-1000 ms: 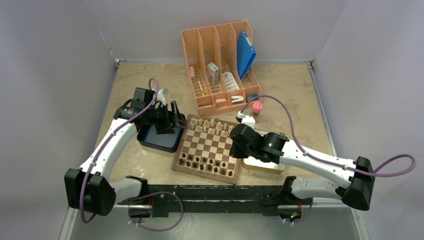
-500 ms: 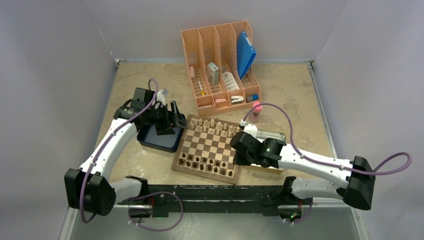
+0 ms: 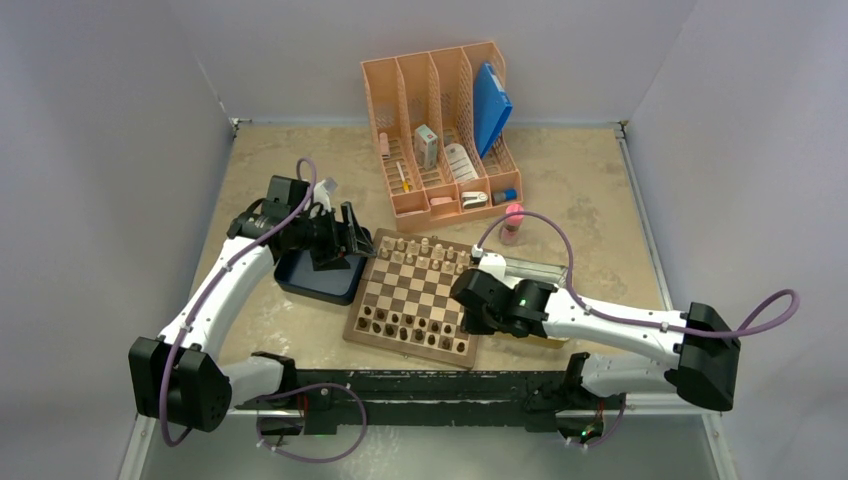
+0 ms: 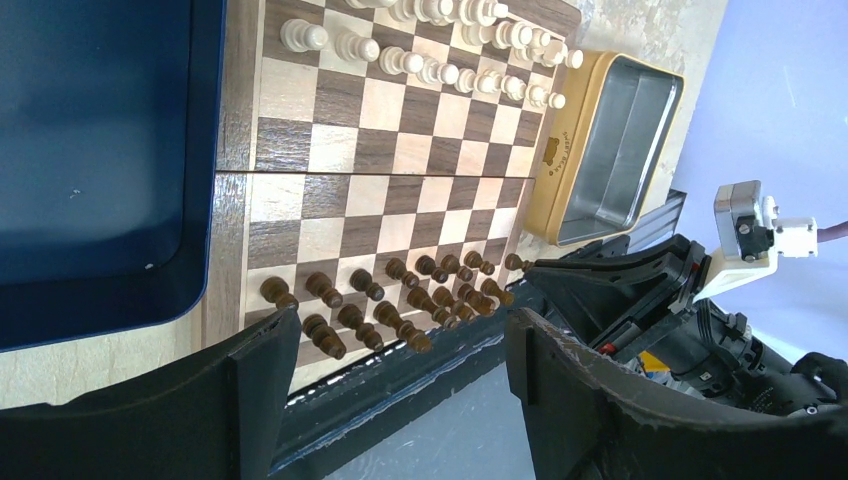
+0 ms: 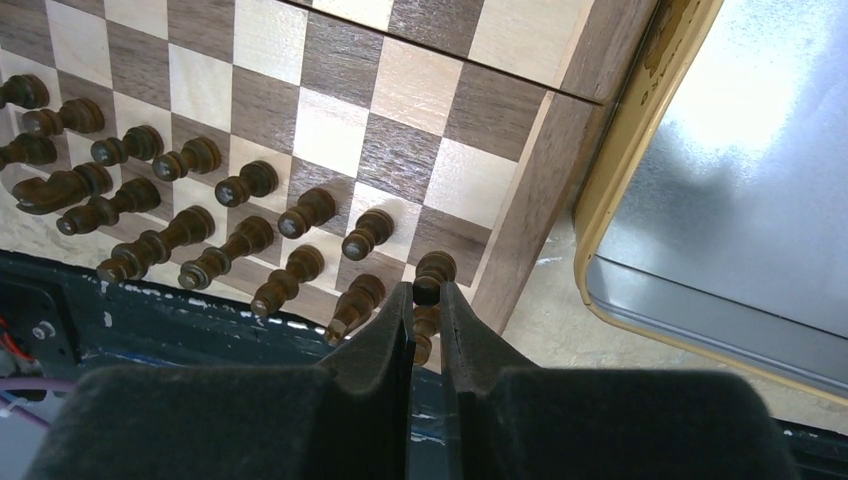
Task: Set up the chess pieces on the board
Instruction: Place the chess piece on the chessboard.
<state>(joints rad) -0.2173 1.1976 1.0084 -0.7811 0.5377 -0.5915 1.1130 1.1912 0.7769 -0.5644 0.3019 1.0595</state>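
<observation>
The board (image 3: 361,287) lies mid-table with the dark brown chess pieces (image 3: 410,326) in its two near rows. My right gripper (image 5: 426,292) is shut on one dark piece (image 5: 434,267), upright over the right end square of the board's second-nearest row, beside the other dark pieces (image 5: 200,230). From above, the right gripper (image 3: 466,328) hangs over that square. My left gripper (image 3: 349,240) is open and holds nothing, at the board's far left corner over the blue tray (image 3: 310,280). In the left wrist view the open left gripper (image 4: 400,325) frames the dark rows (image 4: 400,300).
Pale beige pieces (image 3: 425,250) fill the two far rows. A metal tin (image 5: 740,200) lies right of the board, partly under my right arm. An orange desk organizer (image 3: 440,130) stands at the back, and a pink-capped bottle (image 3: 513,222) stands in front of it.
My right arm has swung toward me and down along the board's right edge, bringing the held dark piece to the right end of the second-nearest row. The left arm has not moved.
</observation>
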